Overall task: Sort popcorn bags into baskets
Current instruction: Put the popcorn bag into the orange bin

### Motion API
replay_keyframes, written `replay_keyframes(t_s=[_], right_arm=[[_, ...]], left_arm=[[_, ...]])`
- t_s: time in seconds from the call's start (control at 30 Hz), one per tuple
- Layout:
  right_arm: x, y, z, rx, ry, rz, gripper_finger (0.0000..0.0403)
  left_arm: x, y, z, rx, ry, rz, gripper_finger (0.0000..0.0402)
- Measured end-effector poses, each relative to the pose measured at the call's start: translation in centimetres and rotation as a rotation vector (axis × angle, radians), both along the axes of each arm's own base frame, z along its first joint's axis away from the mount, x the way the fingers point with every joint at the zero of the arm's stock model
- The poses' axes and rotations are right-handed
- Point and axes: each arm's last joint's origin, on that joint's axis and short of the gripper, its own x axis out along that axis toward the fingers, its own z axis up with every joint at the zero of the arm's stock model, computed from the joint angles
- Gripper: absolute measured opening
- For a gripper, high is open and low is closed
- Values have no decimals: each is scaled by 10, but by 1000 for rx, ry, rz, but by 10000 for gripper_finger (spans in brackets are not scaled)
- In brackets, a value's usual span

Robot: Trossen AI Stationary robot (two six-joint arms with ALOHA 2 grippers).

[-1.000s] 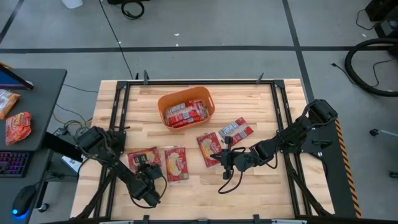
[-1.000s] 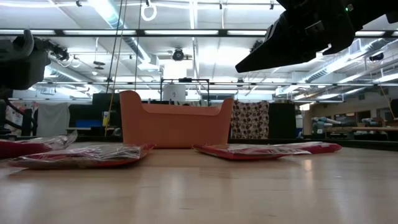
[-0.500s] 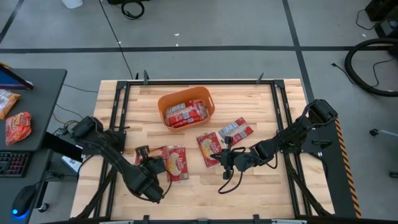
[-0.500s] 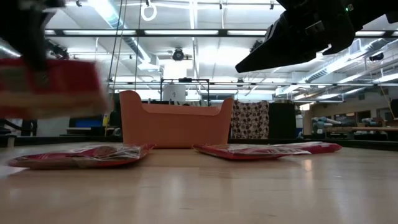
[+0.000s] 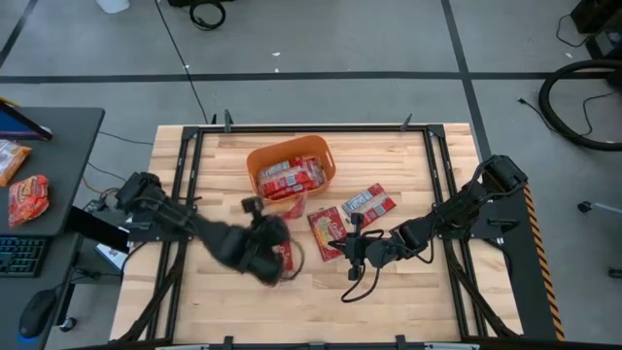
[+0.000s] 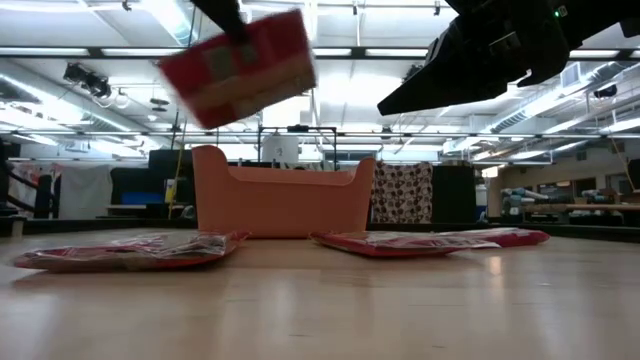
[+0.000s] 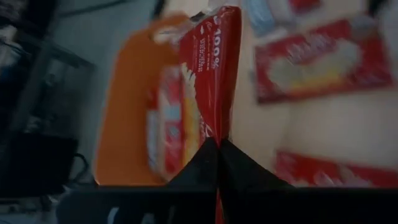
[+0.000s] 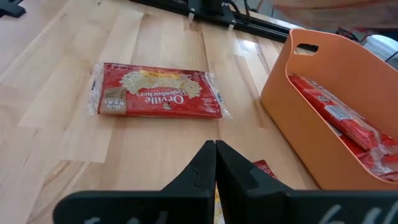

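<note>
Popcorn bag (image 8: 155, 92) at upper left of the right wrist view: printed "Orville Redenbacher", plus a "REAL" seal. Held popcorn bag (image 7: 208, 87), left wrist view: "100%".

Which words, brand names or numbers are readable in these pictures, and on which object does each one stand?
"Orville Redenbacher": on the popcorn bag lying flat on the table, right wrist view; the second word is only partly legible.
"REAL": on a small badge at that bag's end.
"100%": on the popcorn bag held in the left pincer, left wrist view.
Labels on the bags inside the orange basket: too blurred to read.
High and low views: print too small or blurred.
</note>
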Motion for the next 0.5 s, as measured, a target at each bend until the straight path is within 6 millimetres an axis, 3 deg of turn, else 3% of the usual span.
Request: replay_keyframes(t_s=[0.3, 0.5], right_arm=[[0, 0, 0, -3, 4, 0, 10], [0, 0, -1, -5, 8, 0, 10]], left_arm=[[38, 78, -1, 89, 82, 74, 2], [44, 142, -4, -9, 168, 164, 6]])
